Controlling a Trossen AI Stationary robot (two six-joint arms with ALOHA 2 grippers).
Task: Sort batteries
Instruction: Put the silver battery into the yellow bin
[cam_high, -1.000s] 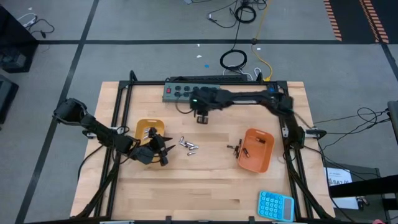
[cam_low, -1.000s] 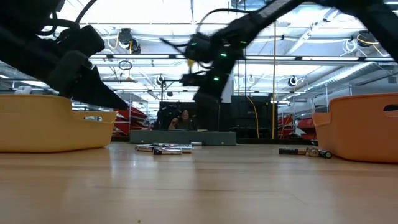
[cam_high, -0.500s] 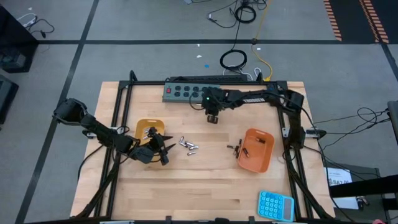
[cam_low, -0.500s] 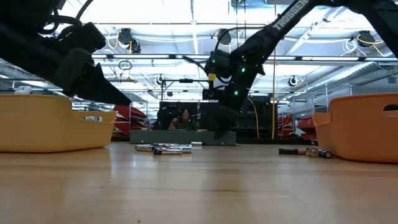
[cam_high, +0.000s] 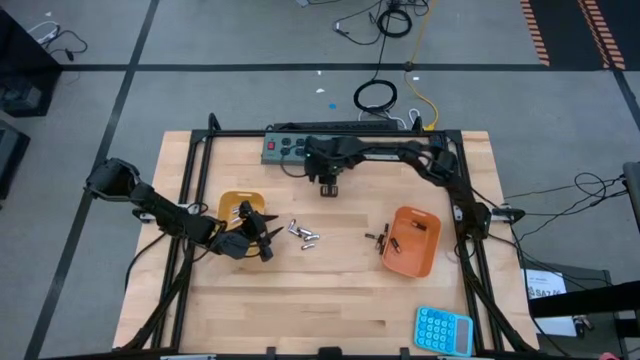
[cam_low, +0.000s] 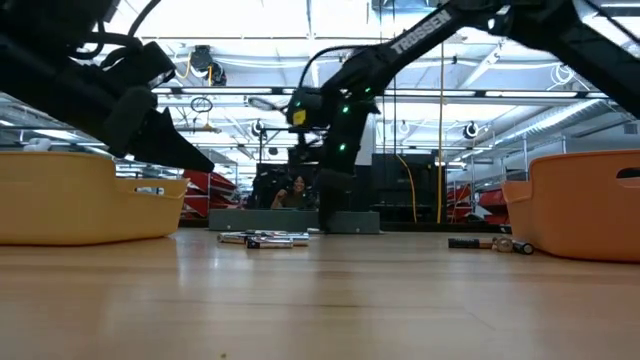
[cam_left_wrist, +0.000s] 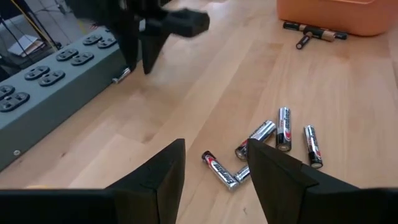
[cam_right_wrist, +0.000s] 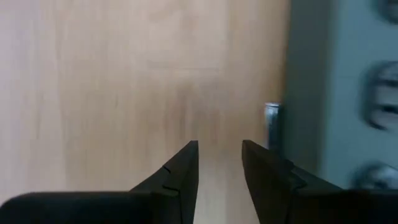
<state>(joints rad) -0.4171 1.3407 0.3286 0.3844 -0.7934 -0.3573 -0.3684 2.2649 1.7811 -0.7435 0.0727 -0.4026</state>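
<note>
Several silver and dark batteries (cam_high: 303, 235) lie loose on the table's middle; the left wrist view shows them (cam_left_wrist: 281, 134) just beyond my open left gripper (cam_left_wrist: 214, 146). That gripper (cam_high: 266, 234) hovers at the yellow tray's (cam_high: 228, 205) right rim. A few more batteries (cam_high: 377, 238) lie by the orange tray (cam_high: 415, 242). One battery (cam_right_wrist: 271, 118) lies against the power strip (cam_high: 296, 147). My right gripper (cam_right_wrist: 219, 144) is open above the table near that strip (cam_high: 328, 187).
The grey power strip (cam_left_wrist: 43, 81) runs along the table's far edge. A blue calculator (cam_high: 443, 330) sits at the near right corner. Bare wood lies between the trays and toward the near edge. A person shows in the room beyond (cam_low: 297, 190).
My right gripper swung toward the table's right along the power strip, then back toward the left, staying open above the wood. The batteries and trays have stayed where they were.
</note>
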